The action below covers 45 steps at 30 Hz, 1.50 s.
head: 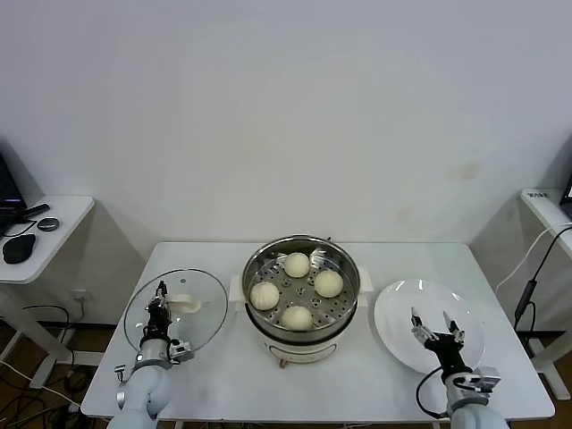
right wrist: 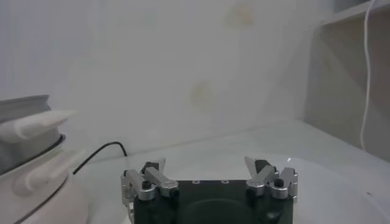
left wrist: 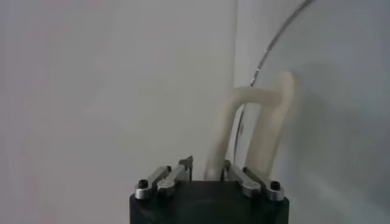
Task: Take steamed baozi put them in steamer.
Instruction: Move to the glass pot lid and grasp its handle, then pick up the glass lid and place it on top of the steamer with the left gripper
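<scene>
Four cream-white round baozi [head: 297, 290] inside shiny round steel steamer [head: 301, 332]. Left of steamer, left gripper [head: 161, 298] clamped on round glass lid [head: 201, 317]'s cream handle [left wrist: 268, 131]. Right of steamer, right gripper [head: 437, 329] spread wide above flat white plate [head: 398, 313], holding nothing.

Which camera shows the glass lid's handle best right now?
The left wrist view: the cream handle shows large in it, the left hand shut on its near end. The head view shows the handle only small on the glass lid. The right wrist view misses it.
</scene>
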Available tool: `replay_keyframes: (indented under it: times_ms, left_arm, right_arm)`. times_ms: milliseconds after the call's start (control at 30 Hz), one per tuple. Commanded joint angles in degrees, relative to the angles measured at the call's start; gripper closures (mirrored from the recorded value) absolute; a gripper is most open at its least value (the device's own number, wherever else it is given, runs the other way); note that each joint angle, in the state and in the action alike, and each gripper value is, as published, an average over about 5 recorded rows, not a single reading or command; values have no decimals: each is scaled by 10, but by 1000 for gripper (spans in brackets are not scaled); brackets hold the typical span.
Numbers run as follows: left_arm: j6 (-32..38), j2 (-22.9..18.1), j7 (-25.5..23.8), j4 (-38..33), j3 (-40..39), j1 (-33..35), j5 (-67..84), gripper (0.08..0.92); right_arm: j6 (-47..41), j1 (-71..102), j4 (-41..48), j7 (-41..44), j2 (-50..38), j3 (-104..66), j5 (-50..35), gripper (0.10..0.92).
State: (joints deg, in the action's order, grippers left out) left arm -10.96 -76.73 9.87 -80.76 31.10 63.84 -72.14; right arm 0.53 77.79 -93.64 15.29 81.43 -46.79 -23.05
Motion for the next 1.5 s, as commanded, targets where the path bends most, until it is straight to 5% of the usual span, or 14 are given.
replay_keyframes:
  times_ms: [33, 167, 267, 700, 1000, 1500]
  left_arm:
    - [-263, 20, -138, -249, -25, 69, -31, 818]
    - [-286, -1, -258, -308, -22, 63, -89, 818]
    - [-286, -24, -292, -341, -15, 54, -94, 818]
    - [-286, -56, -333, -405, -145, 13, -144, 818]
    - [-286, -73, -332, -351, -307, -65, -122, 818]
    - [-287, -136, -313, -253, -377, -125, -84, 818]
  right_arm:
    - [1, 20, -14, -2, 11, 8, 2, 203]
    - [-17, 27, -30, -7, 15, 3, -10, 203]
    - [-30, 35, -48, -9, 16, 1, -16, 203]
    - [-37, 54, -75, -15, 30, -12, 14, 203]
    - [-38, 74, -85, -14, 59, -26, 24, 203]
    - [-44, 67, -95, -15, 77, -41, 23, 203]
